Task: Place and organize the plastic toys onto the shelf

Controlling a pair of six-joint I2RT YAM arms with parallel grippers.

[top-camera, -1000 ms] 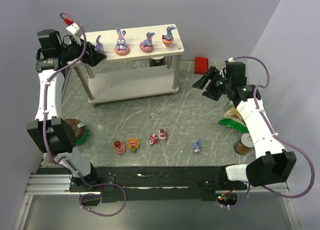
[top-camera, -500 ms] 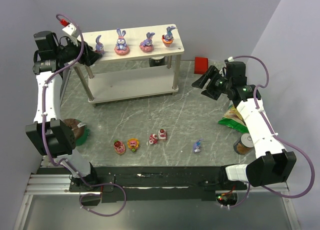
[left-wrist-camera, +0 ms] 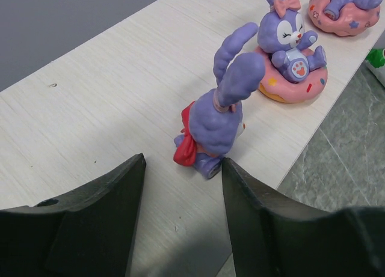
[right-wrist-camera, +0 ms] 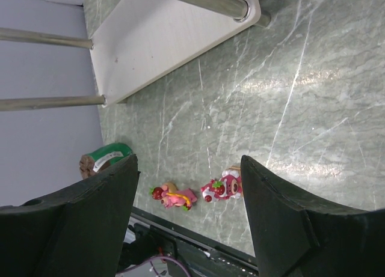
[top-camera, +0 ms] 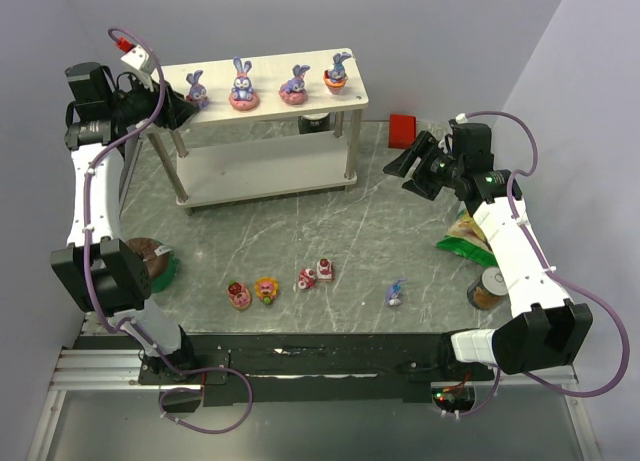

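The shelf (top-camera: 300, 106) stands at the back. Its top board holds several purple bunnies: one with a red bow (top-camera: 196, 85) at the left end, then one on a pink ring (top-camera: 242, 87), another (top-camera: 295, 85) and one on an orange base (top-camera: 338, 73). My left gripper (top-camera: 176, 111) is closing at the left end; in the left wrist view the red-bow bunny (left-wrist-camera: 218, 118) stands between the fingertips (left-wrist-camera: 135, 169). On the table lie pink and red sweets (top-camera: 239, 295) (top-camera: 267, 288) (top-camera: 316, 275) and a bunny (top-camera: 396, 294). My right gripper (top-camera: 402, 166) is open and empty, above the table.
A green tub with a brown top (top-camera: 152, 261) sits at the left beside my left arm. A small red block (top-camera: 403, 129) lies at the back right. Snack bags (top-camera: 466, 235) and a jar (top-camera: 488, 288) lie under my right arm.
My left gripper has begun to close at the shelf's end around the red-bow bunny standing on the top board. The right arm has barely moved.
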